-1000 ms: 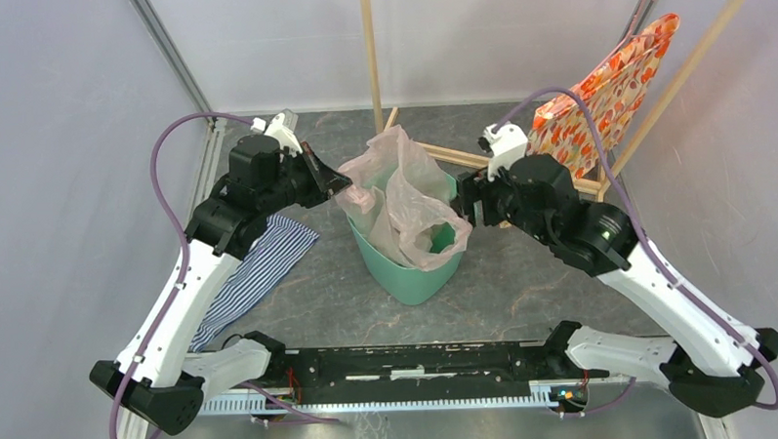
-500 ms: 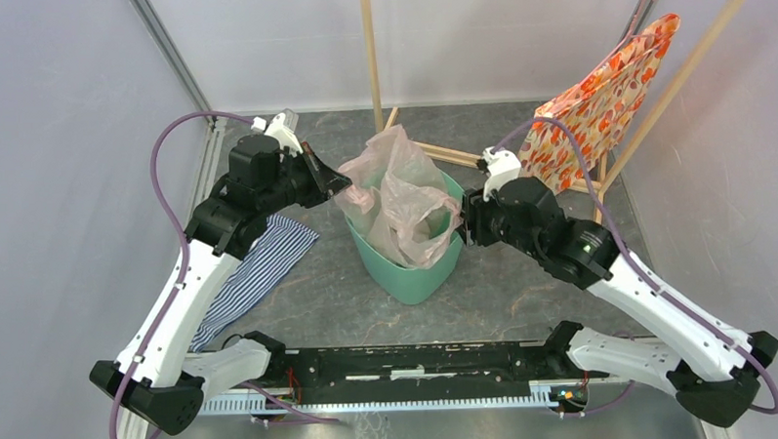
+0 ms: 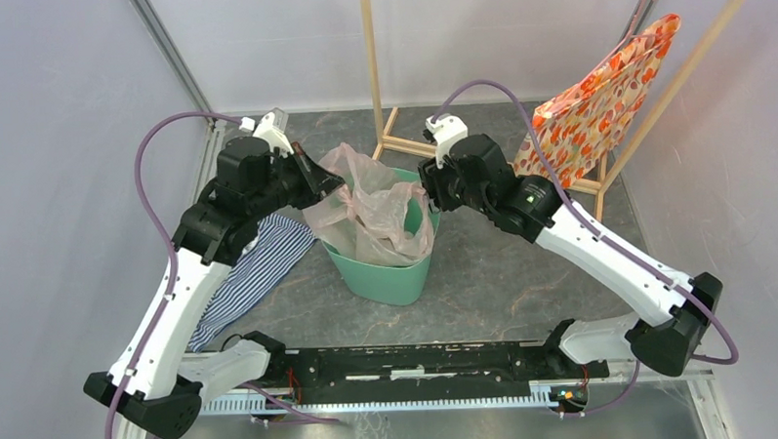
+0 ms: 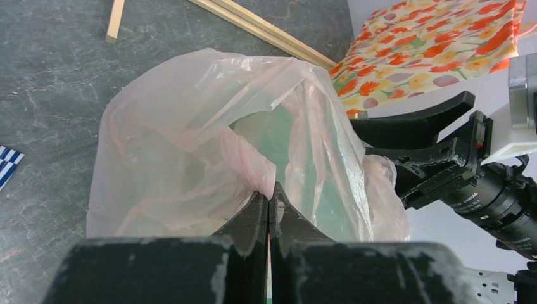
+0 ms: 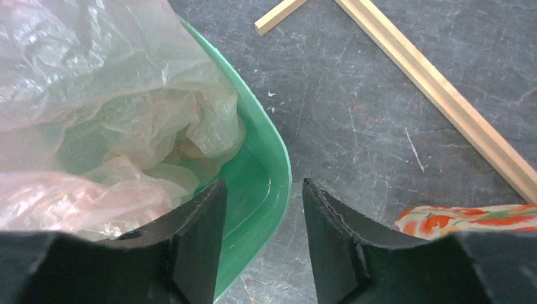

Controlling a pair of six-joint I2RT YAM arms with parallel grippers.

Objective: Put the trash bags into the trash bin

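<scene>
The pale-pink trash bag [image 3: 370, 205] lies crumpled in and over the mint-green trash bin [image 3: 387, 278] at mid-table. My left gripper [image 3: 327, 186] is shut on the bag's left edge; in the left wrist view the closed gripper [image 4: 270, 197] pinches a fold of the bag [image 4: 190, 145]. My right gripper [image 3: 429, 194] is open and straddles the bin's right rim. In the right wrist view the gripper [image 5: 264, 190] has the bin's rim [image 5: 282, 171] between its fingers, with the bag [image 5: 107, 126] to the left inside the bin.
A blue-white striped cloth [image 3: 255, 263] lies left of the bin under my left arm. A wooden rack [image 3: 380, 83] stands behind, with an orange floral bag [image 3: 600, 90] hanging at the back right. Wooden base bars [image 5: 437, 95] lie on the table by the bin.
My right arm has swung left and back, and its gripper now sits over the bin's right rim. The bin has shifted left and the bag has sunk lower. My left gripper moved slightly left.
</scene>
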